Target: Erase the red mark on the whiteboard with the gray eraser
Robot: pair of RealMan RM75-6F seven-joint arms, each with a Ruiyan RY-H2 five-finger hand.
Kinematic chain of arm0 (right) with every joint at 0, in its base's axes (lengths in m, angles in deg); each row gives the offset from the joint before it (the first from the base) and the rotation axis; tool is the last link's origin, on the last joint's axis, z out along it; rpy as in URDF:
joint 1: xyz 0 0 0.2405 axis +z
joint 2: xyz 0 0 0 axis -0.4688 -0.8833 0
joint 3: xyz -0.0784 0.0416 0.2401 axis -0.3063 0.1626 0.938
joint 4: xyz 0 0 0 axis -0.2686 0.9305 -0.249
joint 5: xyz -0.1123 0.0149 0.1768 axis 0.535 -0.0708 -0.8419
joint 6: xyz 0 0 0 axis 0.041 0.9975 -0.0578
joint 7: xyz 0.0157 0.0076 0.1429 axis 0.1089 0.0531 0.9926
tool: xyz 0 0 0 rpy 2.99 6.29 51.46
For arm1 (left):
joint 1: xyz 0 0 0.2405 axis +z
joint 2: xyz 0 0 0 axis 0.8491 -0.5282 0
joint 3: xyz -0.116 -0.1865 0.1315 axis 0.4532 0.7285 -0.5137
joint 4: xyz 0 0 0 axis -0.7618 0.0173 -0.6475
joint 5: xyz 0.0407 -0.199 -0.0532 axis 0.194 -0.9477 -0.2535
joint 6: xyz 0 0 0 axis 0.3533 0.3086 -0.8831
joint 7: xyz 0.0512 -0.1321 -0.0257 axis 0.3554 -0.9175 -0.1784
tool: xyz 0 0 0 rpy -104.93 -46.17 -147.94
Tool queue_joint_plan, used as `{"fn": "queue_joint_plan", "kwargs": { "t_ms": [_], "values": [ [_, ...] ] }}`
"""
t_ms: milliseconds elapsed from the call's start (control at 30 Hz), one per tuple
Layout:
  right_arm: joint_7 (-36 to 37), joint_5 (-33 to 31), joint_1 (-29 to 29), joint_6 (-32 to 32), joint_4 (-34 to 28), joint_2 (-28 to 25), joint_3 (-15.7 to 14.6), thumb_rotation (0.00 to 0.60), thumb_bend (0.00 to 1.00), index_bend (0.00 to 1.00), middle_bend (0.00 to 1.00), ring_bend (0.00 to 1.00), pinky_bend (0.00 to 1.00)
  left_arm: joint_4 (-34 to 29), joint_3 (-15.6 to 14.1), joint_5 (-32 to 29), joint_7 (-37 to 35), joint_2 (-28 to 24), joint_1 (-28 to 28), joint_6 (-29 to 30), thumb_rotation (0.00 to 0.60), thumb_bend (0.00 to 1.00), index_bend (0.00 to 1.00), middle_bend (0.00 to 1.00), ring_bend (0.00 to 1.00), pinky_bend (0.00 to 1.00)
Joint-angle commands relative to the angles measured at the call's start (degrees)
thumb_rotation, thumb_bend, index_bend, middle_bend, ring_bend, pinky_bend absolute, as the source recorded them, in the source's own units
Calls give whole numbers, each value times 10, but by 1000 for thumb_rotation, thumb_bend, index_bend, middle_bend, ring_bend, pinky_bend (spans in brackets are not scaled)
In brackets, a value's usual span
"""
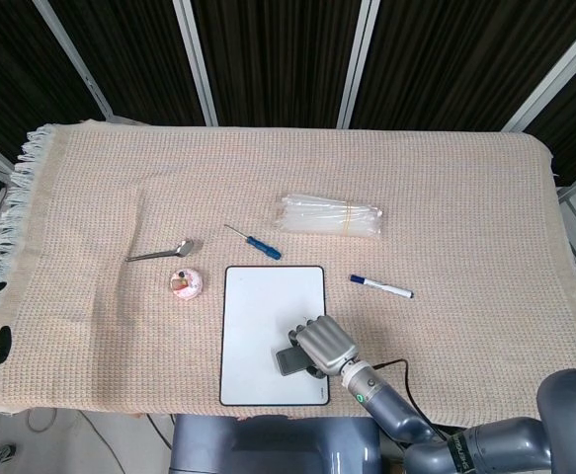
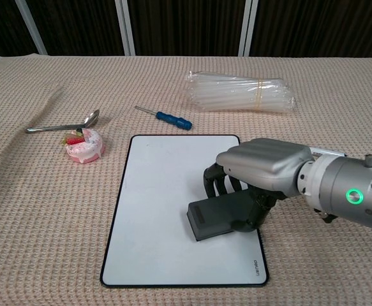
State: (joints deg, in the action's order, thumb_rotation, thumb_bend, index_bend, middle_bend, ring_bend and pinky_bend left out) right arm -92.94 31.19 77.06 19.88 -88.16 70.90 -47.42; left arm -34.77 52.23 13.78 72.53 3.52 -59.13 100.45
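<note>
The whiteboard (image 1: 268, 306) (image 2: 160, 191) lies flat on the cloth near the table's front edge; no red mark shows on its bare white surface. My right hand (image 1: 325, 343) (image 2: 262, 167) grips the gray eraser (image 1: 289, 360) (image 2: 219, 218) and presses it on the board's lower right part, fingers curled over its top. The left hand shows only at the head view's left edge.
A blue-capped marker (image 1: 380, 287) lies right of the board. A blue-handled screwdriver (image 1: 254, 242) (image 2: 166, 117) and a bag of clear tubes (image 1: 331, 216) (image 2: 240, 92) lie behind it. A spoon (image 1: 159, 253) (image 2: 63, 124) and a small pink cake-like object (image 1: 185, 284) (image 2: 83, 144) sit to its left.
</note>
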Motion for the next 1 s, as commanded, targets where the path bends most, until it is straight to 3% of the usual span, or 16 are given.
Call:
{"fn": "queue_joint_plan", "kwargs": {
  "t_ms": [33, 467, 833, 1000],
  "values": [
    [5, -7, 2, -4, 20, 10, 13, 600, 440, 524, 485, 471, 520, -1, 0, -2, 1, 0, 0, -1, 600, 490, 173, 8, 0, 43],
    [-2, -49, 19, -17, 129, 47, 63, 600, 440, 524, 485, 470, 520, -1, 1, -2, -1, -2, 0, -1, 600, 490, 173, 8, 0, 43],
    [-14, -95, 37, -40, 159, 31, 88, 600, 440, 524, 485, 470, 520, -1, 1, 0, -4, -4, 1, 3, 600, 490, 173, 8, 0, 43],
    [-2, -94, 28, -45, 131, 14, 78, 600, 440, 524, 485, 470, 520, 0, 0, 2, -2, -3, 1, 2, 600, 490, 173, 8, 0, 43]
  ]
}}
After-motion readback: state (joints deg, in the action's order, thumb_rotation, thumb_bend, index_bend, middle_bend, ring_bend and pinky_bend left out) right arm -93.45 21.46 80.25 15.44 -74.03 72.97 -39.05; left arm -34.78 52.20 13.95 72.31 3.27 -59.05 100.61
